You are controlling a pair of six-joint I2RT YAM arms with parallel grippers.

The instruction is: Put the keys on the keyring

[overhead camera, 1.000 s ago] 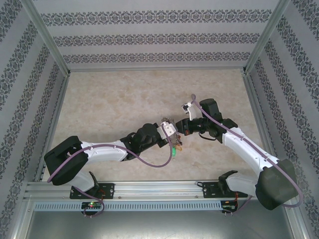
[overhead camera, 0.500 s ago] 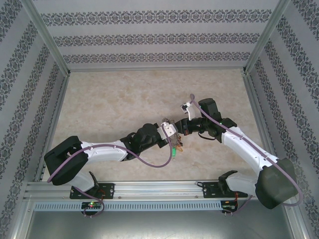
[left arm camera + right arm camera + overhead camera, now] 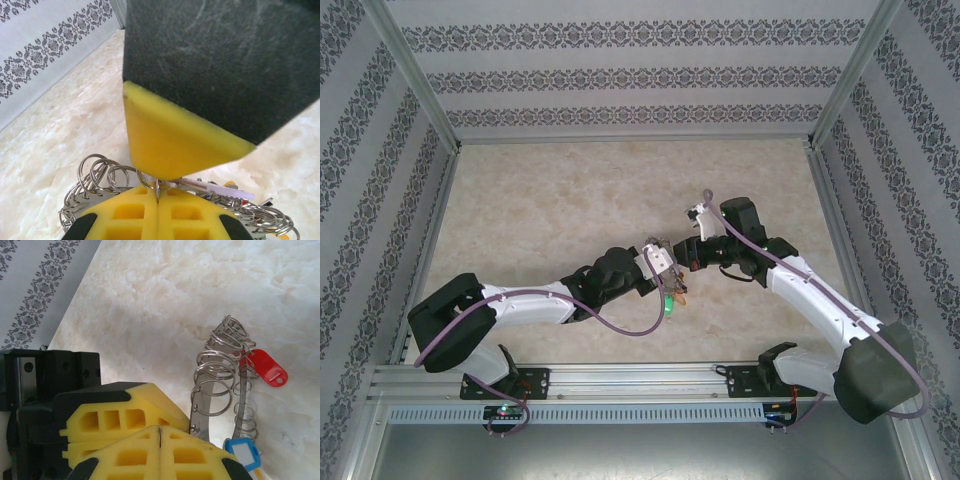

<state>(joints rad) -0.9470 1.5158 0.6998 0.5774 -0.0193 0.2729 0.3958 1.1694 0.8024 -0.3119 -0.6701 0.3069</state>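
Note:
The grey keyring (image 3: 203, 416) is held on edge above the marble table, wire loops (image 3: 95, 172) fringing its rim. My left gripper (image 3: 158, 197) is shut on one small loop at the rim. My right gripper (image 3: 159, 432) is shut tip to tip against it, a thin metal sliver between its pads, and its yellow finger (image 3: 170, 145) hangs just above the left fingertips. The lilac key (image 3: 232, 192) sticks out sideways from under that finger. A red key (image 3: 267, 369) and a blue key (image 3: 242, 452) hang on the ring. In the top view both grippers meet at the keyring (image 3: 680, 293).
The marble tabletop (image 3: 570, 200) stretches out behind the arms. Patterned walls (image 3: 620, 75) and metal frame posts (image 3: 415, 80) enclose it at the back and sides. The left gripper's yellow fingers (image 3: 120, 410) sit close beside the right ones.
The right wrist has shifted very slightly over the keyring. The left arm and the keyring have stayed where they were.

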